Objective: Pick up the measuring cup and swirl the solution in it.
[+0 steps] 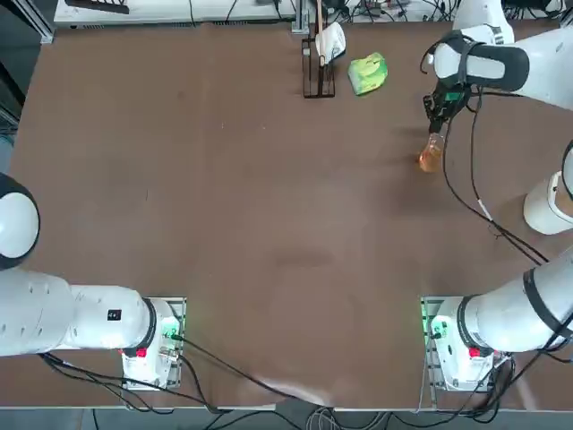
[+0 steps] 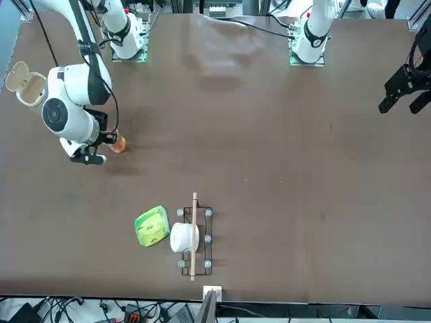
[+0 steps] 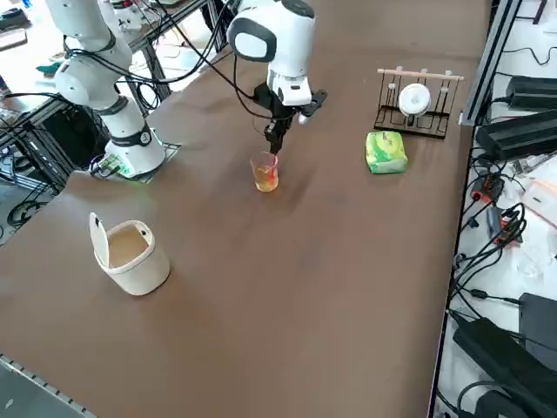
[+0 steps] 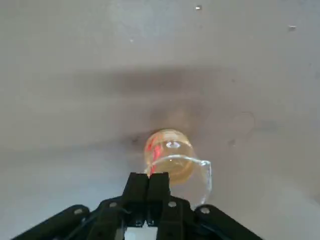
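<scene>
Right gripper (image 4: 148, 184) clenched on rim of measuring cup (image 3: 265, 171), fingertips pinching the glass wall from above. Cup hanging tilted, apparently just clear of table (image 1: 224, 224), well short of green lump (image 1: 368, 73); orange solution (image 4: 167, 155) pooled low, likely lifted so swirling meets no drag.

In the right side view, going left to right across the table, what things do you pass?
White bin → measuring cup, pinched at its rim by the shut right gripper → green packet → rack.
</scene>
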Motion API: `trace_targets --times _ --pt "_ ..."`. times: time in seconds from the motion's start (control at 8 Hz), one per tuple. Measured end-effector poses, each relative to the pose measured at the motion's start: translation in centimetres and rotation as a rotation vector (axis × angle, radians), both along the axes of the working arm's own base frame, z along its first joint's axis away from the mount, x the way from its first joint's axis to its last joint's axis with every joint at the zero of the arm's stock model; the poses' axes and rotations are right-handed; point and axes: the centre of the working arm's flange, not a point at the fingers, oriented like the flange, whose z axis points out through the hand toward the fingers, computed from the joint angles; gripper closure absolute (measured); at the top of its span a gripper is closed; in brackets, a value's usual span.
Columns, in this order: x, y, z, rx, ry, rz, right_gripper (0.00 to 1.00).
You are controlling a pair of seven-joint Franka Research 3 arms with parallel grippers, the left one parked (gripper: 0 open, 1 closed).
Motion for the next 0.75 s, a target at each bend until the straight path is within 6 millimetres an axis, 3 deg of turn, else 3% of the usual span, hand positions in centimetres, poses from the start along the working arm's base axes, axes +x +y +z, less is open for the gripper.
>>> trace_targets --times 0.75 --pt "-0.83 -0.25 -0.3 -0.053 0.064 0.057 0.98"
